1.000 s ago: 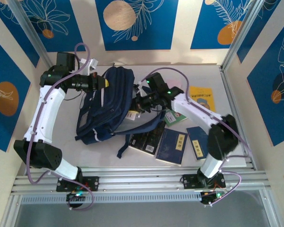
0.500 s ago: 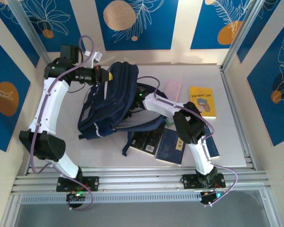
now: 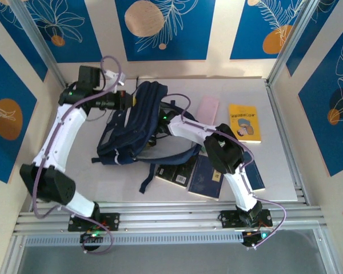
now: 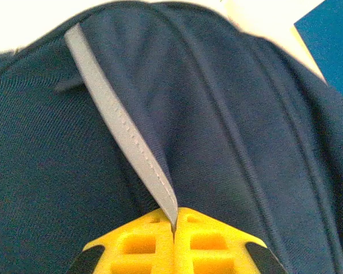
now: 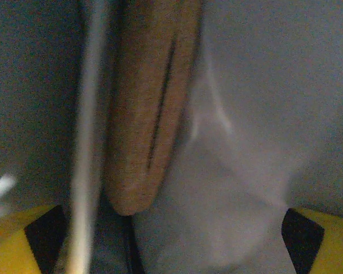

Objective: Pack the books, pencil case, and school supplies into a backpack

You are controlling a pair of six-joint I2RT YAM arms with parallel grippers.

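Note:
The navy backpack (image 3: 128, 131) lies on the table's left half. My left gripper (image 3: 126, 100) holds its top edge. In the left wrist view the yellow fingers (image 4: 143, 242) are shut on a pale grey stripe (image 4: 123, 134) of the fabric. My right arm (image 3: 191, 128) reaches into the bag's mouth. Inside, my right gripper (image 5: 171, 245) stands open, and a tan oblong block (image 5: 148, 103) lies free ahead against the grey lining. The pink pencil case (image 3: 208, 107), a yellow book (image 3: 244, 123), a black book (image 3: 174, 170) and two navy books (image 3: 204, 178) (image 3: 254, 176) lie on the table.
Dark straps (image 3: 160, 162) trail from the bag towards the black book. A pale upright strip (image 5: 86, 142) stands left of the tan block inside the bag. Metal frame rails (image 3: 283, 137) border the table on the right.
My right gripper went into the backpack's mouth and opened wide, and the tan block now lies free. My left gripper kept its hold and shifted slightly right with the bag's edge.

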